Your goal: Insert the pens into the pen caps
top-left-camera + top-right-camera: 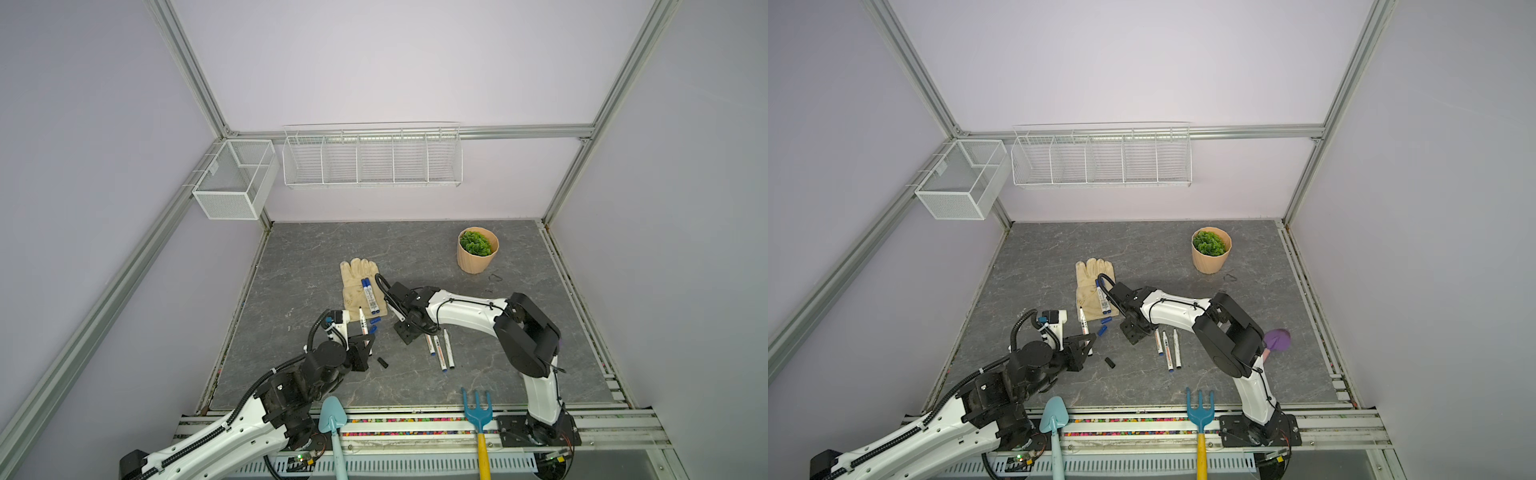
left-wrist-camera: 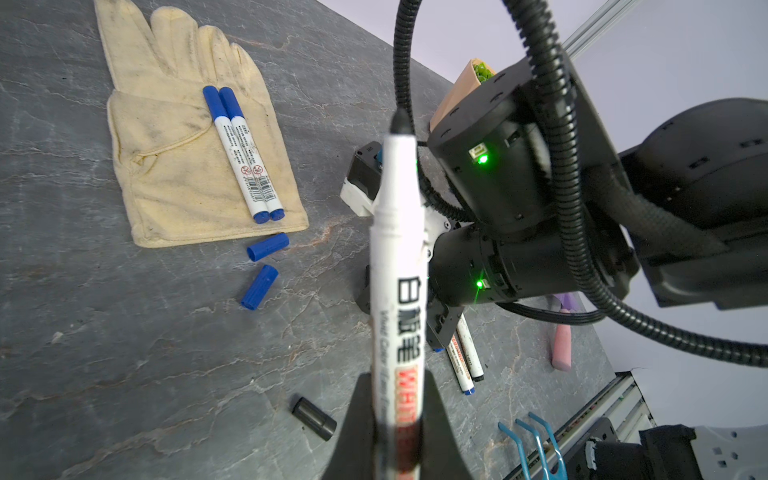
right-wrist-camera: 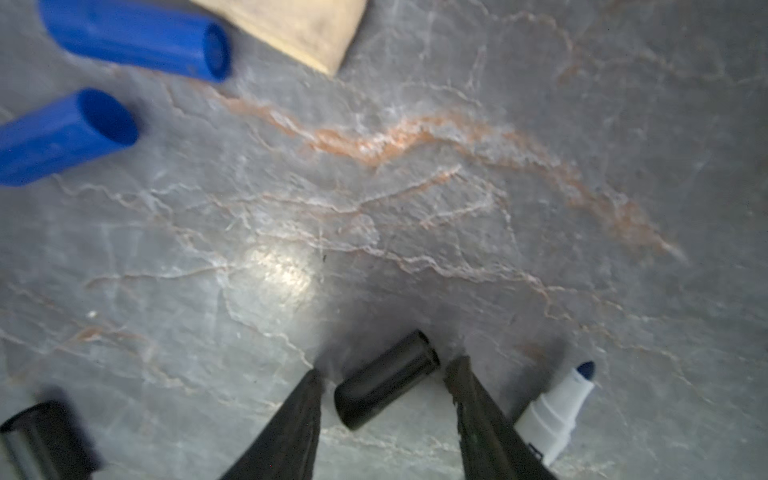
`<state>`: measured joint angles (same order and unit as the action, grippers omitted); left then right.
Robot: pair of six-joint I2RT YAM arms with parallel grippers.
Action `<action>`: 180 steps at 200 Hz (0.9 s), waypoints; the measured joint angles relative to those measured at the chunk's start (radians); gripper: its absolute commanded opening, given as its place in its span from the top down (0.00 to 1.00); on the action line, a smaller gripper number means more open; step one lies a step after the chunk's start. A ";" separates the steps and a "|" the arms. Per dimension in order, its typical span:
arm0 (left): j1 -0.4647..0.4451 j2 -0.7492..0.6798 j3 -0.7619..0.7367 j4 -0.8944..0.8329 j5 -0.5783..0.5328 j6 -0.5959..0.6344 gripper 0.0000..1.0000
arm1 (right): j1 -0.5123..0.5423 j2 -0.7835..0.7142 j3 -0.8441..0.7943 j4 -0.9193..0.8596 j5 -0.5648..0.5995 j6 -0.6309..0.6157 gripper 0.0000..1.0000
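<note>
left gripper (image 2: 396, 377) jaws are clenching a black-tipped pen (image 2: 399, 232). right gripper (image 3: 388, 366) jaws are straddling a black cap (image 3: 384, 384) on the desk (image 3: 457, 208), released.

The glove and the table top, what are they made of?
The glove looks like cream woven cloth, maybe canvas: stitched seams, wrinkles, dirty smudges. The table top looks like grey stone with pale and rusty veins, faintly glossy; it could be a printed sheet.

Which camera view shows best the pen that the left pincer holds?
The left wrist view: the pen is close and large, its black tip and printed label plain, clamped in the left pincer. In both top views it is only a thin white stick. The right wrist view does not show it.
</note>
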<state>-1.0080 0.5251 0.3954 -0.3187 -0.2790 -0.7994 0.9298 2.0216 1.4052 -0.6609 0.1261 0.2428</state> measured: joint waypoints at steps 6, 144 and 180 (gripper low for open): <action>0.000 0.001 0.000 0.001 0.000 0.000 1.00 | 0.000 0.000 0.000 0.000 0.000 0.001 0.51; 0.000 0.001 0.000 0.005 0.000 0.000 1.00 | 0.003 0.071 0.106 -0.037 0.007 -0.002 0.76; 0.000 0.011 0.000 0.005 0.000 0.004 1.00 | 0.013 0.070 0.106 -0.034 0.022 0.005 0.93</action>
<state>-1.0080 0.5365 0.3954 -0.3138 -0.2790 -0.7956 0.9432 2.0918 1.5112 -0.6945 0.1478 0.2474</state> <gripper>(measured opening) 0.110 0.106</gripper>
